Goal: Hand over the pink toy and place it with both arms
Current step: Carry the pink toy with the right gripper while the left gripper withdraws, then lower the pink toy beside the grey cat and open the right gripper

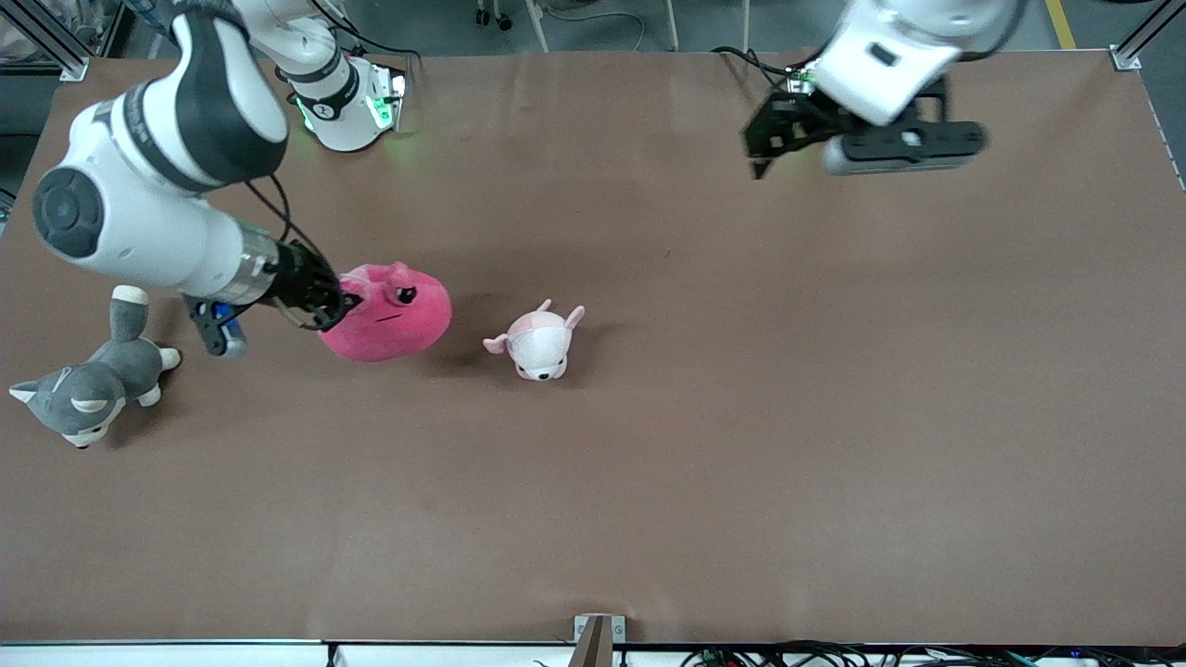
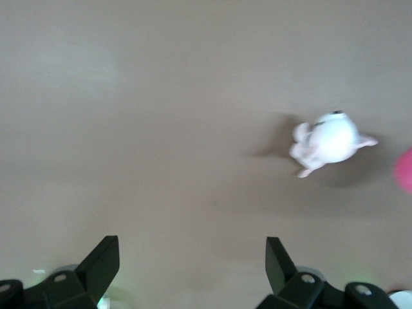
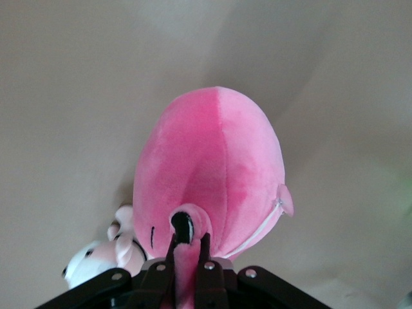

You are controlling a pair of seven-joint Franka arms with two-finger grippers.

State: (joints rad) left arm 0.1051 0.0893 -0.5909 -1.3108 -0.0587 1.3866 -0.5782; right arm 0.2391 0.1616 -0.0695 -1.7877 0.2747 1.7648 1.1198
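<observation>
The right hand point(image 3: 187, 267) is closed tight on a small flap at the top of the hot-pink, rounded plush toy with dark sleepy eyes point(image 1: 389, 315); the right wrist view shows the fingers pinching pink fabric between them, just by one eye. The pink toy appears to hang from that grip over the brown desk point(image 1: 741, 417), toward the right arm's end, so the step in hand looks like the placing that comes after the hand-over.

Taking the pink toy as the landmark: the small pale pink-and-white animal plush point(image 1: 539, 341) lies just beside it, toward the left arm's end and a shade nearer the front camera. The grey-and-white wolf-like plush point(image 1: 88, 389) lies near it toward the desk's end by the right arm, also nearer the front camera. The left hand point(image 2: 193, 273) draws away fast through the air well apart from the pink toy, over bare desk near its own base, its fingers spread wide with nothing between them.

The next move, as I judge it, calls for carrying the pink toy on toward the right arm's end of the desk and letting it go there. A thin flap grip could let the soft body swing or slip.

No container shows in any view.
</observation>
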